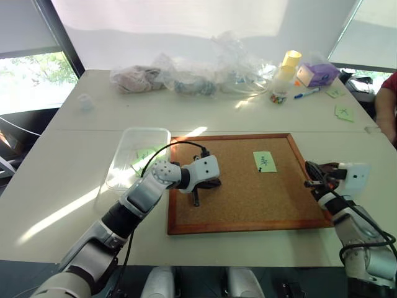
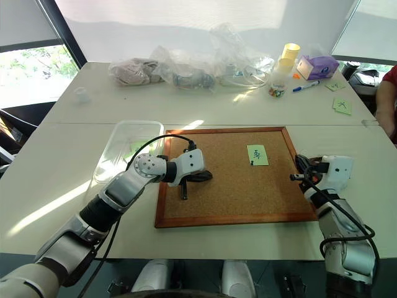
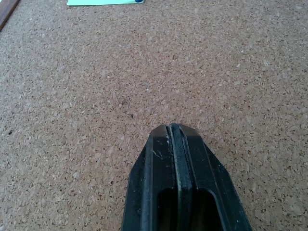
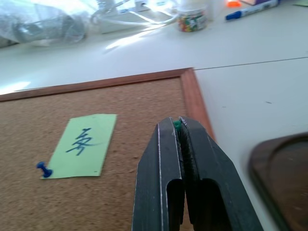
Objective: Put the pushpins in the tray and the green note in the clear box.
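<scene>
- Left eye view: the left gripper [image 1: 196,200] is pressed down onto the corkboard [image 1: 248,211] near its left edge, its fingers drawn together with nothing between them. The green note [image 1: 265,161] is seen lying on the corkboard toward the far right corner, well apart from that gripper. The clear box [image 1: 127,144] is placed on the table [image 1: 56,186] just beside the corkboard's far left corner, a green slip lying inside it.
- Right eye view: the right gripper [image 2: 296,177] is held just off the corkboard's right edge, near the green note but apart from it.
- Left wrist view: the left gripper's closed fingers [image 3: 163,192] are shown against bare cork; the near edge of the green note is seen well beyond them, with a blue pushpin [image 3: 138,1] at its corner.
- Right wrist view: the right gripper's fingers [image 4: 159,187] are clamped on a small green pushpin [image 4: 177,125] at their tips. The green note, with its dark scribble, is seen on the cork beside the fingers, a blue pushpin still stuck at its corner. The tray [image 4: 284,178] is seen on the table just outside the corkboard's frame, beside the gripper.
</scene>
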`<state>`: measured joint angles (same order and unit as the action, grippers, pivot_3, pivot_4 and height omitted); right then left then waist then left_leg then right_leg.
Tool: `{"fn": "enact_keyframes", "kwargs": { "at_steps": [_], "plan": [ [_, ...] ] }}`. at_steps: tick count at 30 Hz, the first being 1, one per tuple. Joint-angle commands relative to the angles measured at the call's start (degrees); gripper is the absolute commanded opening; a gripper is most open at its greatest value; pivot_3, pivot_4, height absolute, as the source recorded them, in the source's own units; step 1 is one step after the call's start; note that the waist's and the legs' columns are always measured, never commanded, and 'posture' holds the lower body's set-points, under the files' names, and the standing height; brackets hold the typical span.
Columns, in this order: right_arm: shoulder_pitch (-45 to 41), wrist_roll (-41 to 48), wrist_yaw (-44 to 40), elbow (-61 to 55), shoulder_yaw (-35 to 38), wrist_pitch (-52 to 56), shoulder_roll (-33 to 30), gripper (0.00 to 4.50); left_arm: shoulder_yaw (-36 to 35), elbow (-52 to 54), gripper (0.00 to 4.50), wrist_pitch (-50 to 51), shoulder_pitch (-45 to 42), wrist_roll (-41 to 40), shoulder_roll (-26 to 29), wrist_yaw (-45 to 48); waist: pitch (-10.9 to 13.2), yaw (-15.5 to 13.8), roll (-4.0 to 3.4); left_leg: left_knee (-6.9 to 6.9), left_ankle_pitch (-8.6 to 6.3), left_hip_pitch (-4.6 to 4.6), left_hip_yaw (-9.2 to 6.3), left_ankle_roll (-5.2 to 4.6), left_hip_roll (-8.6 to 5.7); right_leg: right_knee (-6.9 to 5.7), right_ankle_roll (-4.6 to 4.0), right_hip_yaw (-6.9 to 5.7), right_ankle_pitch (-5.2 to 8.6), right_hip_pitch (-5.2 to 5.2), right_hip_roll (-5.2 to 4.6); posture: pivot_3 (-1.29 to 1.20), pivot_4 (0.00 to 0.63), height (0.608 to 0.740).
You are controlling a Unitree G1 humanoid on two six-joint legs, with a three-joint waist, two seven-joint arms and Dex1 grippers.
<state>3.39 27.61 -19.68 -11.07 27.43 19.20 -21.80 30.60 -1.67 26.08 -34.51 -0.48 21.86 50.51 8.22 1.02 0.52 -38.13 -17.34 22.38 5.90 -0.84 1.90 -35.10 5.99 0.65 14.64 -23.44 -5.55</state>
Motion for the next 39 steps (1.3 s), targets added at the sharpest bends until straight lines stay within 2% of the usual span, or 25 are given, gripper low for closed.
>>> {"fn": "enact_keyframes", "kwargs": {
  "at_steps": [1, 5, 10, 16, 17, 18, 19, 20, 25, 26, 39],
  "plan": [
    [-0.2, -0.5, 1.3, -0.5, 3.1, -1.2, -2.1, 0.02, 1.3, -4.9, 0.0, 4.1, 2.2, 3.7, 2.2, -0.6, 0.0, 0.0, 0.0, 0.0, 0.0, 0.0, 0.0, 0.0, 0.0, 0.0, 0.0, 0.0, 0.0, 0.0, 0.0, 0.0, 0.15, 0.74],
    [-1.4, -3.6, 3.6, 4.8, 4.9, -1.1, -5.5, 0.02, 1.4, -4.8, 0.0, 4.0, 2.2, 3.6, 2.1, -0.6, 0.0, 0.0, 0.0, 0.0, 0.0, 0.0, 0.0, 0.0, 0.0, 0.0, 0.0, 0.0, 0.0, 0.0, 0.0, 0.0, 0.15, 0.74],
    [-3.1, -5.8, 4.0, 10.6, 3.6, -0.5, -7.6, 0.02, 1.4, -5.1, 0.0, 3.9, 2.1, 3.7, 1.9, -0.6, 0.0, 0.0, -0.03, 0.02, 0.01, 0.0, 0.01, -0.01, 0.0, 0.02, -0.01, 0.0, 0.0, 0.0, 0.02, 0.0, 0.15, 0.74],
    [-5.4, -7.3, 4.1, 15.6, 2.7, -1.0, -7.9, 0.02, 1.3, -4.7, 0.0, 4.1, 2.3, 3.7, 2.1, -0.7, 0.0, 0.0, -0.04, 0.02, 0.01, 0.0, 0.01, -0.02, -0.01, 0.03, -0.01, 0.0, 0.0, 0.0, 0.04, 0.0, 0.15, 0.74],
    [-5.7, -7.4, 4.1, 16.1, 2.7, -1.0, -7.8, 0.6, 1.3, -4.6, 0.0, 4.2, 2.3, 3.7, 2.2, -0.6, 0.0, 0.0, -0.02, 0.02, 0.01, 0.0, 0.01, -0.03, -0.01, 0.03, -0.01, 0.0, 0.0, 0.0, 0.05, 0.0, 0.15, 0.74],
    [-5.9, -7.6, 4.1, 16.5, 2.7, -1.2, -7.8, 0.85, 1.3, -4.6, 0.0, 4.2, 2.3, 3.7, 2.2, -0.7, 0.0, 0.0, -0.02, 0.02, 0.01, 0.0, 0.01, -0.03, -0.01, 0.03, -0.01, 0.0, 0.0, 0.0, 0.05, 0.0, 0.15, 0.74],
    [-6.0, -7.6, 4.1, 16.9, 2.8, -1.2, -7.8, 1.49, 1.3, -4.5, 0.0, 4.2, 2.4, 3.7, 2.3, -0.7, 0.0, 0.0, -0.03, 0.02, 0.01, 0.0, 0.01, -0.03, -0.01, 0.03, -0.01, 0.0, 0.0, 0.0, 0.05, 0.0, 0.15, 0.74],
    [-6.1, -7.8, 4.3, 17.1, 2.8, -1.1, -7.8, 1.77, 1.2, -4.4, 0.0, 4.3, 2.4, 3.7, 2.3, -0.7, 0.0, 0.0, -0.03, 0.02, 0.02, 0.0, 0.01, -0.03, -0.01, 0.03, -0.01, 0.0, 0.0, 0.0, 0.06, 0.0, 0.15, 0.74],
    [-6.0, -8.2, 4.5, 17.7, 3.0, -1.4, -7.7, 4.16, 1.1, -3.9, 0.0, 4.5, 2.7, 3.6, 2.4, -0.7, 0.0, 0.0, -0.01, 0.02, 0.02, 0.0, 0.01, -0.03, -0.01, 0.03, 0.0, -0.01, 0.01, 0.01, 0.08, 0.0, 0.15, 0.74],
    [-6.0, -8.2, 4.5, 17.6, 3.1, -1.4, -7.6, 4.49, 1.1, -3.9, 0.0, 4.5, 2.8, 3.6, 2.5, -0.7, 0.0, 0.0, -0.01, 0.02, 0.02, 0.0, 0.02, -0.03, -0.01, 0.03, 0.0, -0.01, 0.01, 0.01, 0.08, 0.0, 0.15, 0.74],
    [-5.5, -4.3, 2.2, 12.8, 4.3, -2.6, -6.6, 4.49, 1.2, -3.7, 0.0, 4.6, 2.9, 3.6, 2.1, -0.8, 0.0, 0.1, -0.01, 0.02, 0.02, 0.0, 0.01, -0.04, -0.01, 0.03, 0.0, -0.01, 0.01, 0.01, 0.11, 0.0, 0.15, 0.74]
  ]
}}
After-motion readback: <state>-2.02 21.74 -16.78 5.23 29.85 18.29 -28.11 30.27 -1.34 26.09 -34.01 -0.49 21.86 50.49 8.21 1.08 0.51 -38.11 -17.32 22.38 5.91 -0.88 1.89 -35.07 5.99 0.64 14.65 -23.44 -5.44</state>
